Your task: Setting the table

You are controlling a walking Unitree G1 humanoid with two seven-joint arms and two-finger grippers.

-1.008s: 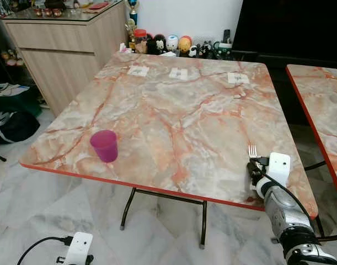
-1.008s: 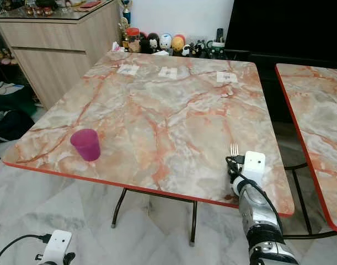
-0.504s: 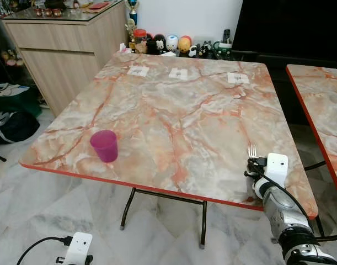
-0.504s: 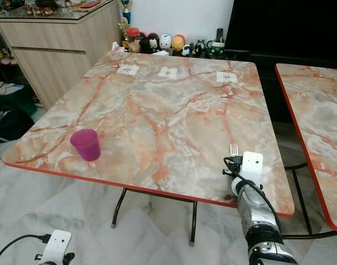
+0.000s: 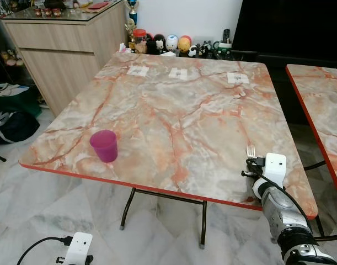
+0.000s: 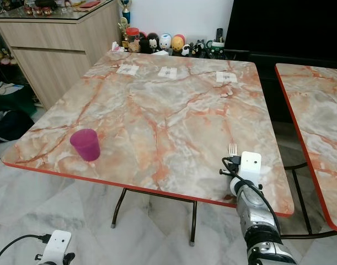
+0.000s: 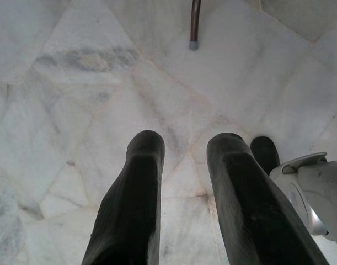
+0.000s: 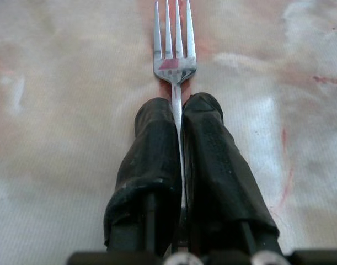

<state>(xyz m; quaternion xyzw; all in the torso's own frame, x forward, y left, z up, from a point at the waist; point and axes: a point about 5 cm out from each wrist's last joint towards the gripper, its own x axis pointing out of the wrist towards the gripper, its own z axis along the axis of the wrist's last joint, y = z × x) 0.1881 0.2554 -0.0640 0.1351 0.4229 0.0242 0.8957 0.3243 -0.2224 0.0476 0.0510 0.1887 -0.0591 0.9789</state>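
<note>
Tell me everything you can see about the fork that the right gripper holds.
The fork looks like shiny silver metal, with four straight tines and a thin neck. The right gripper is shut on its handle: the two black fingers press it from both sides, so most of the handle is hidden. The tines point away from the robot, over the near right part of the marble-patterned table. Whether the tines touch the tabletop cannot be told. A pinkish reflection shows at their base.

The surface [image 5: 174, 121] is broadly unobstructed across its middle. Obstacles: a purple cup [image 5: 104, 146] near the front left edge, three paper cards [image 5: 178, 73] along the far edge, figurines [image 5: 171, 44] behind them. A second table [image 5: 322, 105] bounds the gap on the right.
</note>
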